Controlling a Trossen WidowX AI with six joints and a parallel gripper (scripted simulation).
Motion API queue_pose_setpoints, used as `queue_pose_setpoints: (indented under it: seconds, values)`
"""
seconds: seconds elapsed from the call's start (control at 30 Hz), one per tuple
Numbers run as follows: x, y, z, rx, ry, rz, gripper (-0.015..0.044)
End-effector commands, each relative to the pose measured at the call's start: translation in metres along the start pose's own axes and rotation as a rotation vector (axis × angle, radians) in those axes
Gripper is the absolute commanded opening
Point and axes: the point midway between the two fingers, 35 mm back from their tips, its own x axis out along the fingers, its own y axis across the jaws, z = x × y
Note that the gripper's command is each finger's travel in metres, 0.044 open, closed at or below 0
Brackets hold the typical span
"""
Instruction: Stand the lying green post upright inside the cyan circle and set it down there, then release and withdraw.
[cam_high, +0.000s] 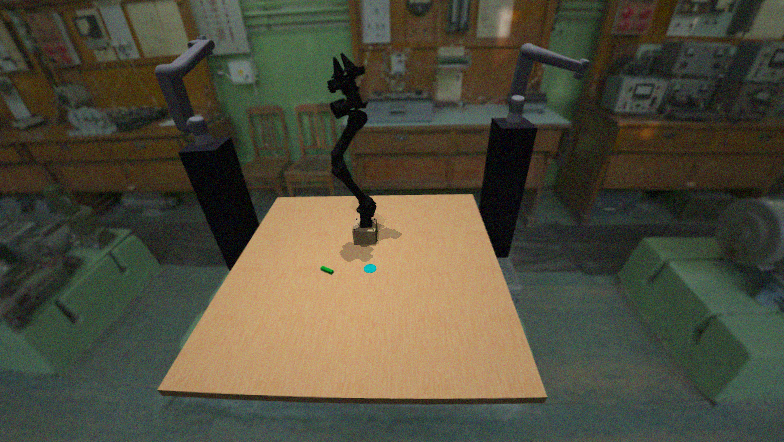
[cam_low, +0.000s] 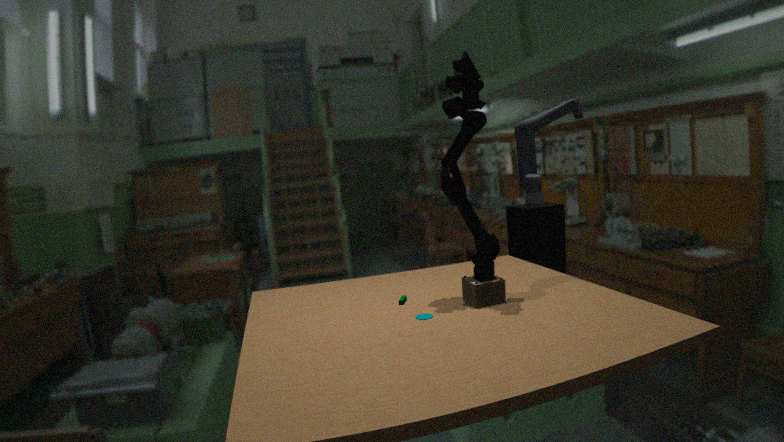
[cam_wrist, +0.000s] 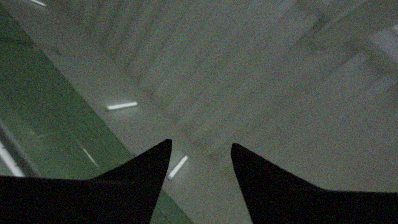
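Note:
The green post (cam_high: 327, 269) (cam_low: 402, 299) lies on its side on the table. The cyan circle (cam_high: 370, 268) (cam_low: 424, 316) lies flat on the table, to the right of the post in the top view, with nothing standing on it. My gripper (cam_high: 339, 56) (cam_wrist: 201, 146) is raised high above the arm's base and points upward, far above the post and the circle. Its two fingers stand apart with nothing between them. In the exterior view the gripper shows only as a dark shape at the top of the arm. The wrist view shows neither post nor circle.
The wooden table (cam_high: 351, 340) (cam_low: 340, 373) carries the arm's base block (cam_high: 364, 235) (cam_low: 483, 292) behind the circle. Two black pedestals (cam_high: 219, 203) (cam_high: 507, 186) with grey arms stand beyond the table's left and right edges.

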Motion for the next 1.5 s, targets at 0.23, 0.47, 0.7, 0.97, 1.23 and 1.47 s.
queue_pose_setpoints:
  seconds: [0.23,0.47,0.7,0.97,1.23,1.47]
  values:
    - [-0.029,-0.041,-0.1,-0.291,0.33,-0.09,0.0233]
    - [-0.063,-0.083,-0.148,-0.492,0.545,-0.151,0.0233]
    - [-0.109,-0.135,-0.178,-0.689,0.762,-0.218,0.0233]
    - [-0.172,-0.198,-0.187,-0.904,1.012,-0.303,0.0233]
    - [-0.24,-0.259,-0.168,-1.1,1.268,-0.401,0.0233]
    - [-0.303,-0.303,-0.13,-1.247,1.497,-0.501,0.0233]
